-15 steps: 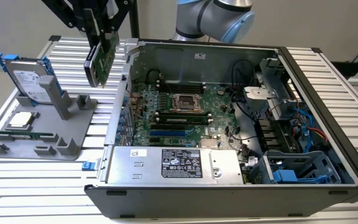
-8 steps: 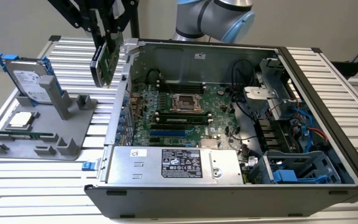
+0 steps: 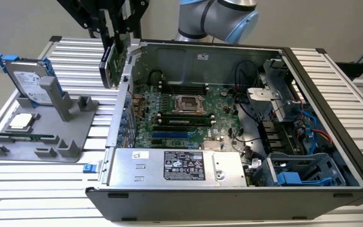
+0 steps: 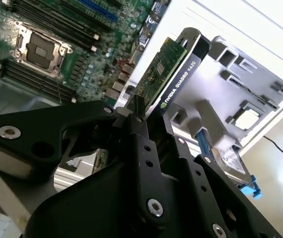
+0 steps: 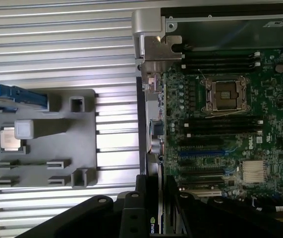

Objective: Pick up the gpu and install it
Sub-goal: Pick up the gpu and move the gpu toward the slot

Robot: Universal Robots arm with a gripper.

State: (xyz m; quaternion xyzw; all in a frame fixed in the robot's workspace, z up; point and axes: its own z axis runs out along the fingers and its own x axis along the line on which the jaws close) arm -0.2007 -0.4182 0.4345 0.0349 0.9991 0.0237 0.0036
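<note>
Firstly, holder: one grey plastic parts holder (image 3: 36,152), lower left of the exterior view.
On it: one silver hard drive in a blue frame (image 3: 30,81), one square silver processor chip (image 3: 21,121), one thin green memory stick (image 3: 24,137).
Gripper: one black two-fingered gripper (image 3: 116,40), upper left, clamped on the card.
Gpu: one flat green-and-black gpu card (image 3: 113,66), hanging on edge at the case's left wall.
Case: one open black computer case (image 3: 232,203), centre to right, with one green motherboard (image 3: 188,118) inside.

Matt black end effector (image 4: 148,119), smooth black-edged gpu (image 4: 170,69), ribbed metal table (image 3: 87,52), matt plastic stand (image 3: 83,124).
</note>
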